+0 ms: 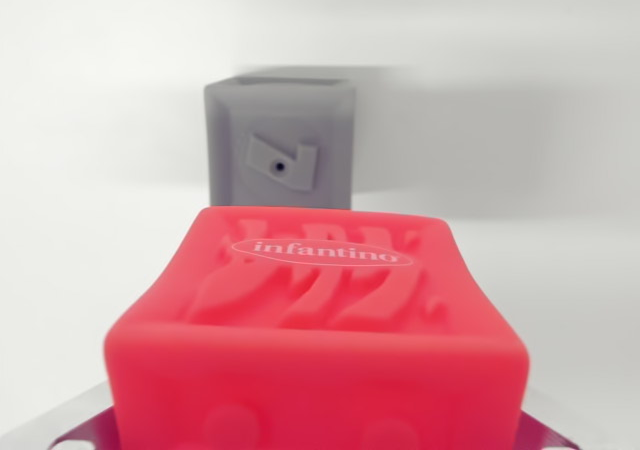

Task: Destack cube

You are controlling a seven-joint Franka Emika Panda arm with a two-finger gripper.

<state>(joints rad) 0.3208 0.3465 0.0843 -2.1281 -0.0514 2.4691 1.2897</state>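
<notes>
A red soft cube (318,365) with raised relief and a white "infantino" logo on its top face fills the lower half of the wrist view, very close to the camera. My gripper (320,300) is shut on it. A grey cube stands behind the red cube. The fingers are at the red cube's left and right sides; only bits of metal (85,432) show at the bottom corners. No third cube is in view.
Behind the grey cube there is only a blurred white surface, with a soft grey shadow (470,140) towards the wrist view's right.
</notes>
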